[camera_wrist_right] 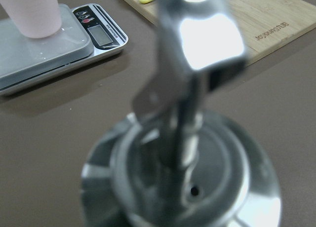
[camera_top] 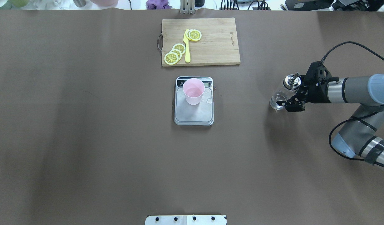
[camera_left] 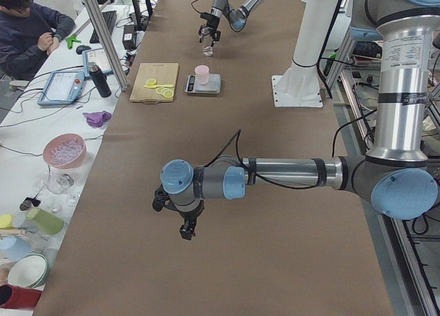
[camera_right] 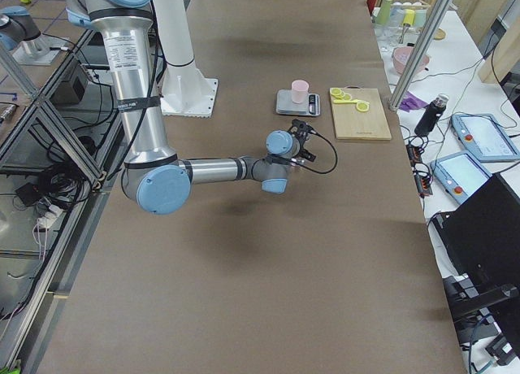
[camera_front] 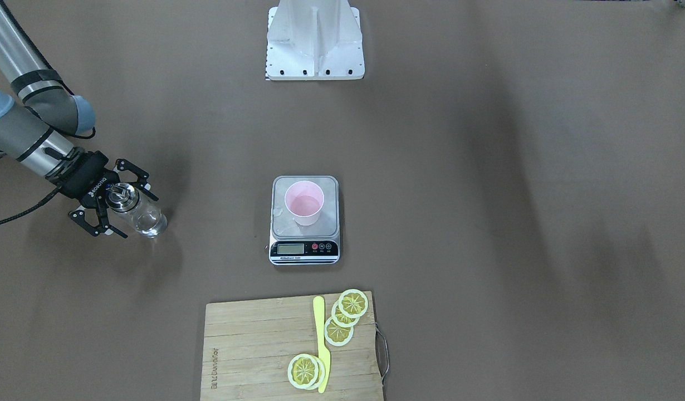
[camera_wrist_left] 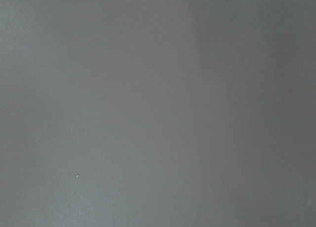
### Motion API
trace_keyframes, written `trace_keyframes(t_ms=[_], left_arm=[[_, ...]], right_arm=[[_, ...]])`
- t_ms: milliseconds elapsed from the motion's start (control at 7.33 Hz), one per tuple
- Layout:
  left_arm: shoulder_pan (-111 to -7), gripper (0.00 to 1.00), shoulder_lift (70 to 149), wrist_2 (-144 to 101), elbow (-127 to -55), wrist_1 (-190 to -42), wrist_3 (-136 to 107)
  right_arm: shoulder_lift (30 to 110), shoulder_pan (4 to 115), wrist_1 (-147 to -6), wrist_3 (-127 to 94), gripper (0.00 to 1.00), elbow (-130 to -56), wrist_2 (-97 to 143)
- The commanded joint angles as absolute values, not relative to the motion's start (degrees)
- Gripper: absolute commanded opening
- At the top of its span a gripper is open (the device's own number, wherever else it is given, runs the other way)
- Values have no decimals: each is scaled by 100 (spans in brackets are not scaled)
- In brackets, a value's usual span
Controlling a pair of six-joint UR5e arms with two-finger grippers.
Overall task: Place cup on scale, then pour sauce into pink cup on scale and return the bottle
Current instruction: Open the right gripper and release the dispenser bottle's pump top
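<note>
1. Jaws of the right gripper (camera_front: 139,216) stand spread, one finger on each side of the bottle (camera_front: 146,221), and we see no squeeze on the glass. The left gripper (camera_left: 184,223) stands open, though only the left side view shows it.
2. Across the brown surface (camera_front: 487,223), the left arm hangs over a bare stretch well apart from the task's things, so the right arm is the nearer one.
3. We find the scale (camera_front: 330,192) mid-surface, between the robot's base and the cutting board (camera_front: 253,345).
4. On its platform the cup (camera_front: 304,203) stands upright, with what looks like a little liquid inside.
5. Our bottle stands upright on the robot's right, well apart from the scale. We judge the coming move to be a retreat that must clear the glass without nudging it.
6. Its metal spout (camera_wrist_right: 197,34) fills the right wrist view, which shows no fingers. The front-facing view shows their spread.
</note>
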State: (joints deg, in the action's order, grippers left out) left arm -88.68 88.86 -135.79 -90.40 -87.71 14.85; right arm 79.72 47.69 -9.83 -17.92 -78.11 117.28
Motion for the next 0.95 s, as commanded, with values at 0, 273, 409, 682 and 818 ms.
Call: trace_keyframes(t_ms=[0, 273, 409, 682, 818], left_arm=[[-8868, 99, 8886, -13579, -9044, -8771, 1485], [-8868, 99, 8886, -13579, -9061, -8771, 1485], [-8868, 99, 8886, -13588, -9070, -8771, 1485], [-8868, 99, 8886, -13579, -9079, -8771, 1485], [-8868, 99, 8886, -13588, -9079, -8771, 1485]], right_arm=[[8146, 4842, -967, -1793, 100, -7883, 11794], [8610, 5035, -958, -1802, 100, -8137, 11918], [8918, 5080, -958, -1802, 100, -8330, 11918], [9306, 5263, -958, -2037, 100, -8455, 11909], [9447, 5465, -967, -2709, 100, -8420, 11909]])
